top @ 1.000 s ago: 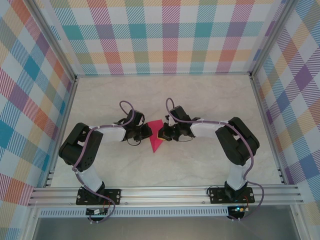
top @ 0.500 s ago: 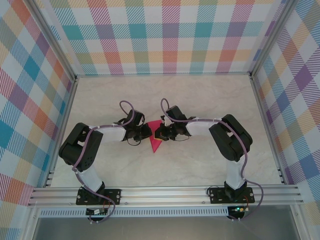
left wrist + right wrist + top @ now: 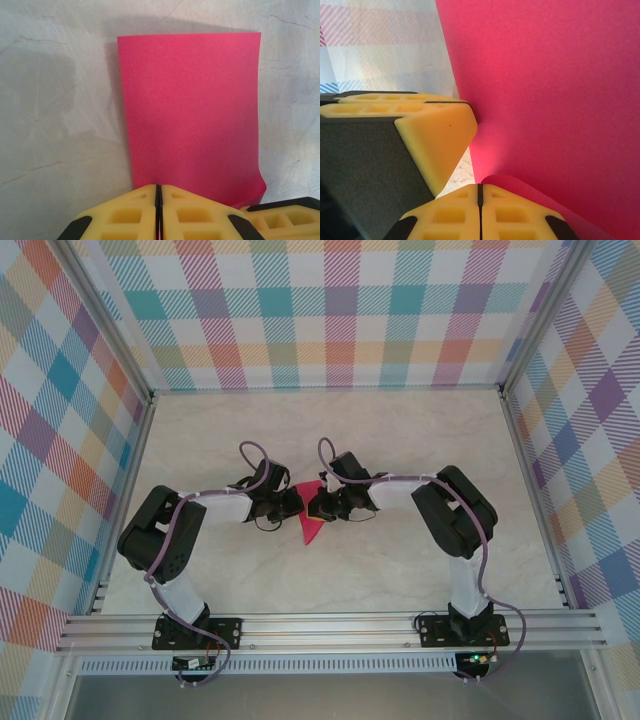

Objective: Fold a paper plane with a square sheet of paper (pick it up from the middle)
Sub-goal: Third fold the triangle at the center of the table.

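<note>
I have both arms drawn in to the middle of the table [image 3: 420,450], and the square sheet of paper [image 3: 192,110] sits pinched between them. The left gripper [image 3: 157,189] is closed right down on the near edge of the sheet, jaws meeting with nothing but paper in the seam. The right gripper [image 3: 480,189] is closed the same way on a curled bit of the same sheet, just beside the left arm's yellow fingers [image 3: 437,132]. From the left wrist the sheet reads as a flat pink rectangle reaching away from me, with a shadow on the table behind it, so I judge it is held at least partly off the surface. From above it looks like a narrow pink wedge pointing toward the arm bases. I take this as holding and setting a fold. To do it well I want equal, firm pinches and no wrist twist, since thin paper shears easily between two grips this close together. The corner by the right gripper looks buckled, so I would ease that arm outward along the edge to flatten it, slowly. Before I let either side go, I would lower the sheet flat onto the table.
</note>
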### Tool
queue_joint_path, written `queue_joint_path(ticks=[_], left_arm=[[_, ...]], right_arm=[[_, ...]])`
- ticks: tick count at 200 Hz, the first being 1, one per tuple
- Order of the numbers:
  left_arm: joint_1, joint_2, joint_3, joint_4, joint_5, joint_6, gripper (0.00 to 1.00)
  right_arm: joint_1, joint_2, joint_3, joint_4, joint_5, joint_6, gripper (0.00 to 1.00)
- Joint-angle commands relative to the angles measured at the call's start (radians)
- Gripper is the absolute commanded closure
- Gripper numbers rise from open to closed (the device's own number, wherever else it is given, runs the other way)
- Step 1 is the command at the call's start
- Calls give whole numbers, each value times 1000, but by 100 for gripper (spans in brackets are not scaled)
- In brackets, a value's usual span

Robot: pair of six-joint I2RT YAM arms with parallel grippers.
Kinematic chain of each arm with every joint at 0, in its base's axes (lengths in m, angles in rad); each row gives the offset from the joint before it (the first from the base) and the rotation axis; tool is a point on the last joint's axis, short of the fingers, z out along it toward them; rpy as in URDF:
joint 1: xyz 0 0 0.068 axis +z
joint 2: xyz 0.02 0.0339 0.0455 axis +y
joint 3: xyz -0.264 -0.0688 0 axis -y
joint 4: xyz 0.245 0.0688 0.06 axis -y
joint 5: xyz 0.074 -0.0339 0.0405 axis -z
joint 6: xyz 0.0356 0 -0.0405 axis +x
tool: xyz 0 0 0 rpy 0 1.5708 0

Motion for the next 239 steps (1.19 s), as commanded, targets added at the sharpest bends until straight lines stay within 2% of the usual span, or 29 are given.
queue_joint_path(ticks=[1, 33, 87, 174, 239], left_arm=[[-12, -13, 11, -56, -14, 20, 90], [-12, -29, 15, -63, -16, 16, 90], [-12, -94, 18, -43, -44, -1, 83], [-11, 30, 66, -103, -62, 4, 87], [-11, 42, 85, -142, -71, 11, 89]], right_arm=[[4, 31, 31, -3, -17, -44, 93], [4, 41, 41, -30, -15, -81, 93], [4, 7, 26, -53, -24, -114, 93], [13, -34, 13, -71, -46, -146, 93], [23, -55, 3, -103, -55, -171, 92]])
